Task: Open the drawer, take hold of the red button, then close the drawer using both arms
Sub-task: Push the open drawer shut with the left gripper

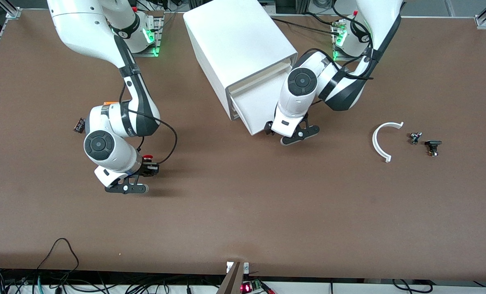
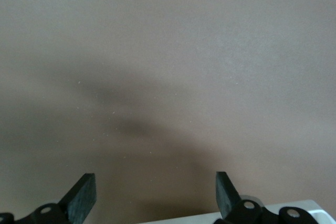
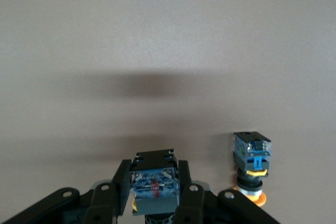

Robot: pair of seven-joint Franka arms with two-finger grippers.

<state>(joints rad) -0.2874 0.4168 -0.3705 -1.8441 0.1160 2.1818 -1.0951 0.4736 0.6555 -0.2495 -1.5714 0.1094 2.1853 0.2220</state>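
1. Button (image 3: pixel 153 182): clamped by its black-and-blue body in right gripper (image 3: pixel 153 190), over bare table toward the right arm's end. Judged light, rigid, smooth; keep hold on the flat body sides, not the red cap (image 1: pixel 147 157).
2. Drawer (image 1: pixel 254 110): protruding open from cabinet (image 1: pixel 234 45). Judged light, free-sliding; push squarely on the front.
3. Left gripper (image 2: pixel 155 195): fingers spread wide, empty, at the drawer front.
4. Nearby: orange-capped switch (image 3: pixel 252 169) just beside right gripper; white arc (image 1: pixel 384 141) and 2 small parts (image 1: pixel 424 141) well apart toward the left arm's end. No obstruction evident.

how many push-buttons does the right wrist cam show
2: the button held in the right gripper, and a yellow-capped button on the table beside it. More may be hidden.
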